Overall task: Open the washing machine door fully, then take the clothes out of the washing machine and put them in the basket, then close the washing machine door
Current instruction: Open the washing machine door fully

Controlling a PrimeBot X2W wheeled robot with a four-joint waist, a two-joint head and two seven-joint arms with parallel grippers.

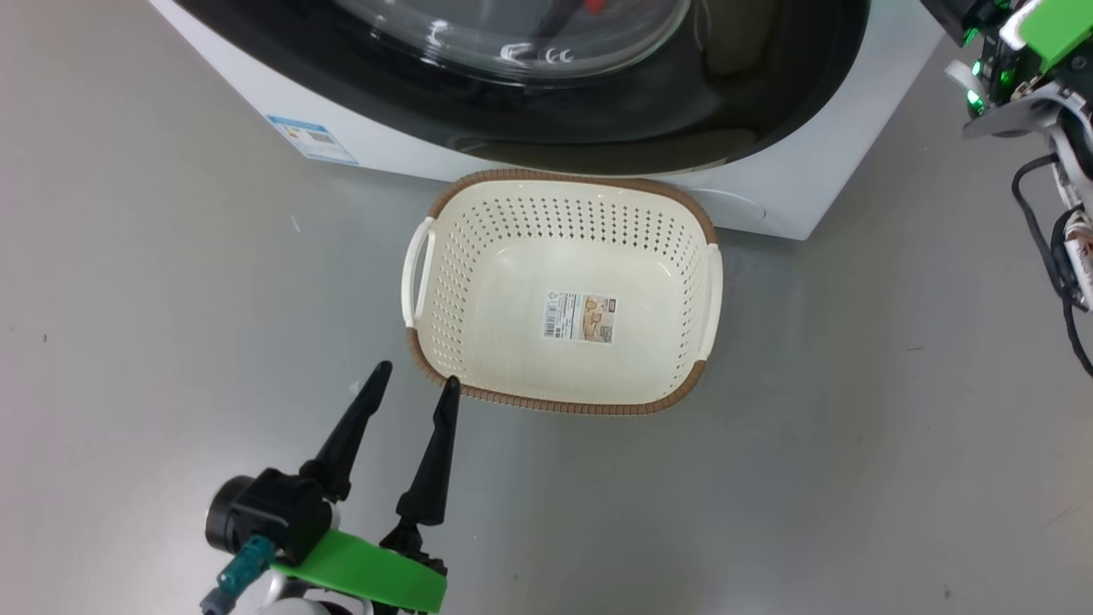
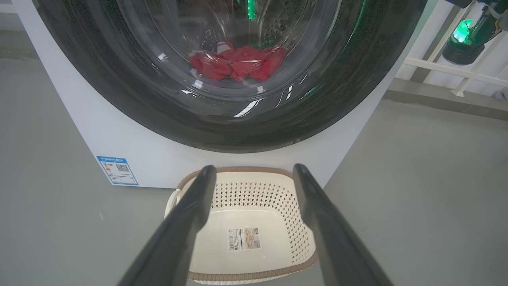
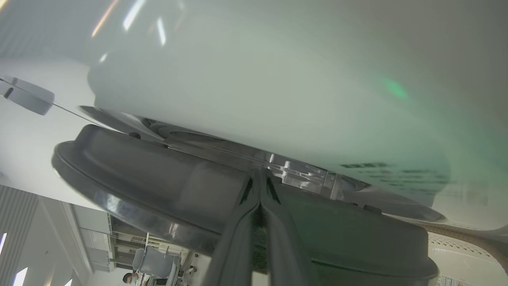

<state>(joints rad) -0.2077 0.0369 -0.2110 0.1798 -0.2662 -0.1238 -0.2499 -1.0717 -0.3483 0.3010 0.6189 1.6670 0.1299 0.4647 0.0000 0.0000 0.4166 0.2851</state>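
Head view: my left gripper sits low at the left. Its two long dark fingers are spread apart and hold nothing, with the tips just beside the near left corner of a small cream perforated plastic basket with a brown woven-look rim. The basket stands empty on the grey floor, against the foot of the big white front-loading washing machine. The glossy black rim of its large round door is above. My right arm is raised by the machine's right corner.

Left wrist view: the basket lies between my open fingers. Beyond it, behind the bulging glass, bright red soft clothes rest in the drum.

Right wrist view: my right gripper is pressed shut and empty. Its tips point straight into the seam between door rim and white front, and the rim's edge runs crosswise to them. This is the nearer arm. I cannot tell whether the door is unlatched. The basket sits under the rim, so I judge the swing could brush it.
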